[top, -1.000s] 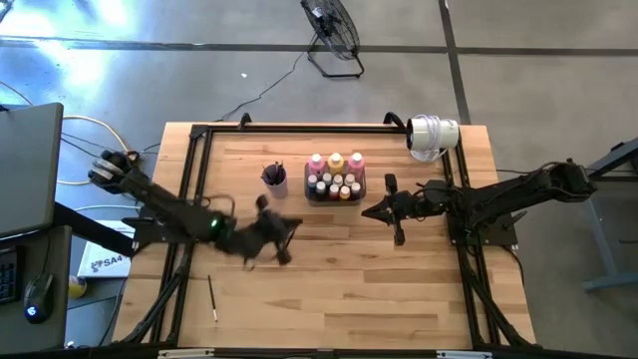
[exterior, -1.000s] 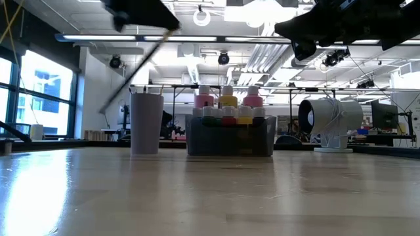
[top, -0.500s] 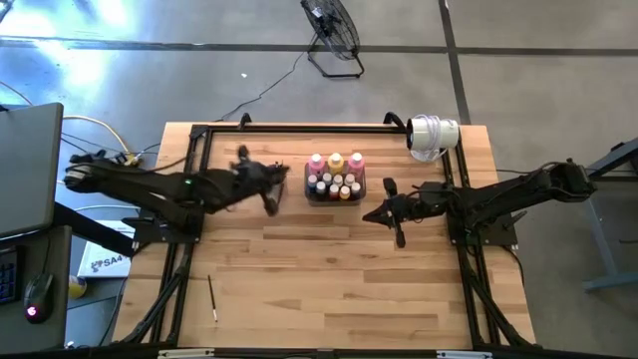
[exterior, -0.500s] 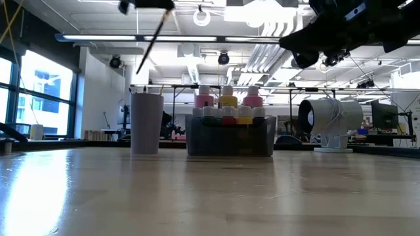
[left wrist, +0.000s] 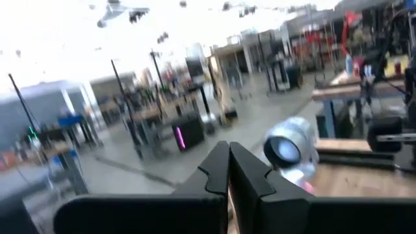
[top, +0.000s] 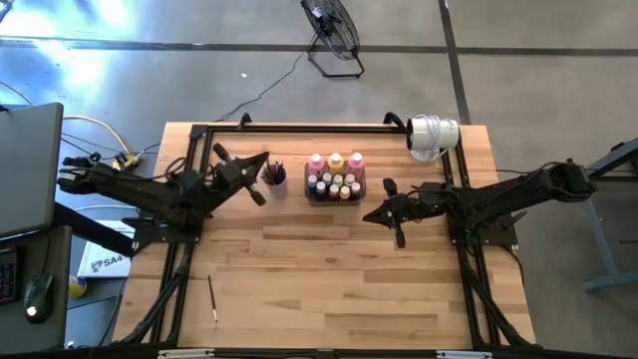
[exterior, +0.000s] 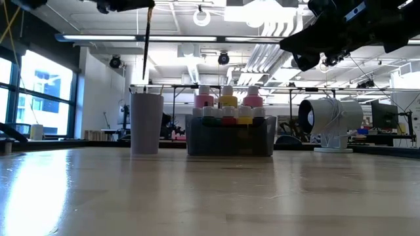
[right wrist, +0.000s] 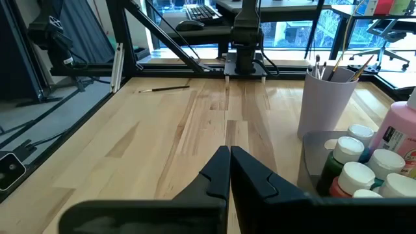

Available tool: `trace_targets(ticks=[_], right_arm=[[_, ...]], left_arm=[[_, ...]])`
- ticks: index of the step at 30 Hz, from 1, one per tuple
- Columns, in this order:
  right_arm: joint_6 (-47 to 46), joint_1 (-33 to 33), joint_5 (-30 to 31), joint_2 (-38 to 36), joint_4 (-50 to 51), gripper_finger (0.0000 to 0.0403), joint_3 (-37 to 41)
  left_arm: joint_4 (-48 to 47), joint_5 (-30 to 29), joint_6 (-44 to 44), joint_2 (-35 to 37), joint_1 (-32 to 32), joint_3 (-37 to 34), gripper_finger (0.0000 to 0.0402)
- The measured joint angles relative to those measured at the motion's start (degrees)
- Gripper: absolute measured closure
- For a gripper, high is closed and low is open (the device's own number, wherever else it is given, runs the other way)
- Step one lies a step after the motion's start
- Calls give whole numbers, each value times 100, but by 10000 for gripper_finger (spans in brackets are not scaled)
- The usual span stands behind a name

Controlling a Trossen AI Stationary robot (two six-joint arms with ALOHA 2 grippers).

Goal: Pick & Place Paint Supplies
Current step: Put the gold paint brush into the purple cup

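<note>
A thin dark paintbrush [exterior: 146,42] hangs above the purple cup [exterior: 146,122], with my left gripper [exterior: 134,4] shut on it. In the high view that gripper [top: 259,167] is just left of the cup [top: 275,179], which stands on its base and has other brushes standing in it. Pink and yellow-orange bottles and tiny white-capped ones [top: 336,176] stand in the dark grey tray [exterior: 230,141]. Another brush [top: 212,297] lies flat near the table's front left. My right gripper [top: 371,212] hovers shut and empty, right of the tray. My left gripper pinches the paintbrush by its upper end [exterior: 150,9] between its two shut fingers, which come at it about level from the table's left. The brush hangs nearly upright below them, lifted clear, with its lower tip [exterior: 144,77] just above the cup's rim.
A white round fan-like device [top: 433,136] sits at the table's far right corner. A black frame [top: 194,140] runs along the table's edges. There is bare wood [top: 329,279] across the near half of the table.
My left gripper has gone toward the table's far edge and up, to the cup's left side, and has turned. The brush it carries has swung from a steep slant to nearly upright above the cup. My right gripper has sunk slightly.
</note>
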State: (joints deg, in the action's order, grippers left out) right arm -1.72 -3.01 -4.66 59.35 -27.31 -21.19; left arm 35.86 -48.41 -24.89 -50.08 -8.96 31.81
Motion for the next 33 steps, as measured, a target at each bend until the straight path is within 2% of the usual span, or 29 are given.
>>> trace_targets(ticks=[4, 8, 12, 19, 22, 29, 33], right_arm=[[-2, 0, 2, -1, -32, 399, 0], [-2, 0, 21, 0, -72, 399, 0], [-2, 0, 21, -2, -126, 399, 0], [0, 0, 21, -1, -166, 399, 0], [20, 0, 21, -1, -166, 399, 0], [39, 0, 21, 0, -161, 399, 0], [46, 0, 21, -2, -160, 399, 0]], left_arm=[[1605, 202, -816, 1, 1, -699, 401], [2280, 244, -1086, 6, 2, -1059, 401], [2212, 345, -921, 25, 303, -1157, 401], [1548, 1343, 119, 25, 1291, -1193, 401], [1230, 1514, 494, -3, 1571, -1193, 401], [668, 1605, 878, -253, 1684, -1192, 401], [696, 1605, 981, -497, 1686, -1193, 401]])
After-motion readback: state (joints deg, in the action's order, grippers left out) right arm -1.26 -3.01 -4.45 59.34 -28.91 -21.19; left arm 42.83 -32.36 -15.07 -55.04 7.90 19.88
